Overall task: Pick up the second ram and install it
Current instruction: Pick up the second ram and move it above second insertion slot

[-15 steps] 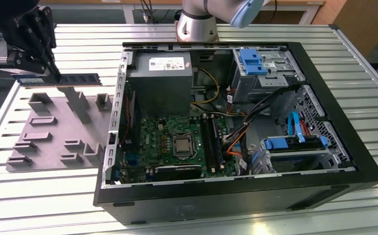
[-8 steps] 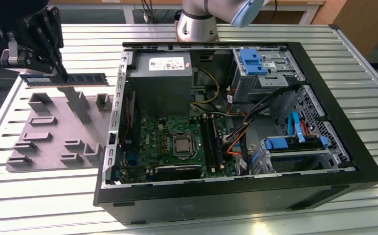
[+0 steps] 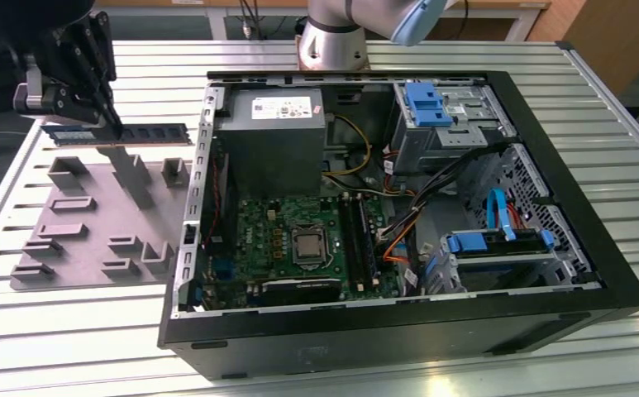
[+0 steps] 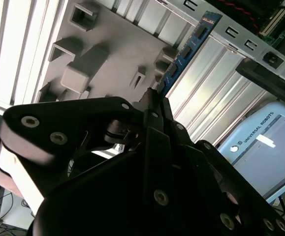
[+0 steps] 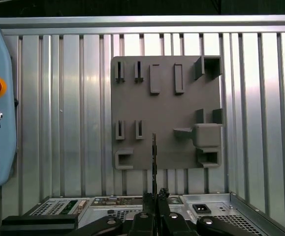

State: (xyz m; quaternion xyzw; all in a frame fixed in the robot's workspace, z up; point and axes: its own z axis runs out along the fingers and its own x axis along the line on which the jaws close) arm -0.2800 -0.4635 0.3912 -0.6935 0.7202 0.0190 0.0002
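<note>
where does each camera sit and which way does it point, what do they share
Exterior view: off the arm, high over the table, looking down into the open computer case; shows the arm base and the tool clamped on the ram stick.
First wrist view: on the arm, looking down past the tool at the grey tray.
Second wrist view: on the arm, behind the tool, looking slantwise along the ram stick.
Shared: all three show tool, ram stick, tray.

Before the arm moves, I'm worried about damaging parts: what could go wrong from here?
The second ram is held in the narrow jaws of the gripper above the grey fixture plate, its ends sticking out either side, so it may twist or slip. Loose cables lie right beside the black motherboard slots and might snag it.
</note>
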